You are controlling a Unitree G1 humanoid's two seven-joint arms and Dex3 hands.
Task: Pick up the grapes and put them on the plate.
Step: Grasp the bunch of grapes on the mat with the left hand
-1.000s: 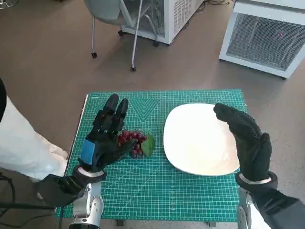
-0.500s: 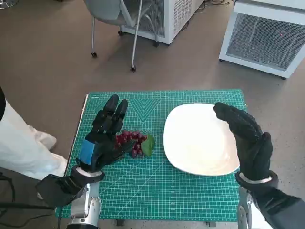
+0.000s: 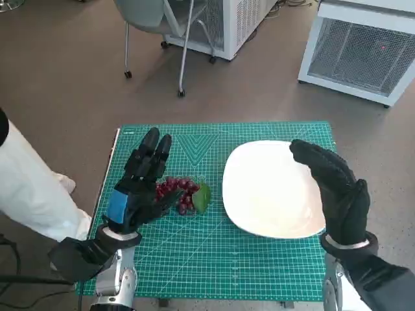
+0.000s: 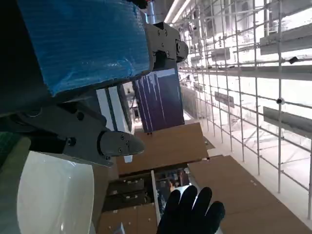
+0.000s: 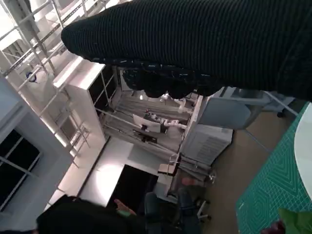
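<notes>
Head view: the left hand (image 3: 139, 188) has stayed still, fingers spread, beside the grapes (image 3: 179, 192) near the mat's (image 3: 214, 259) left edge, ungrasped. Right hand (image 3: 334, 191), open, hovers over the plate (image 3: 259, 194).

Left wrist view: plate rim at lower left.

Right wrist view: mat corner.

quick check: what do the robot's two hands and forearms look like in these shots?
Left hand: black, mechanical, blue tape across its back, grey metal wrist hardware below it. Right hand: covered by a black knitted glove with a ribbed weave. The forearm ends near both wrists look pale, with black cuffs.
</notes>
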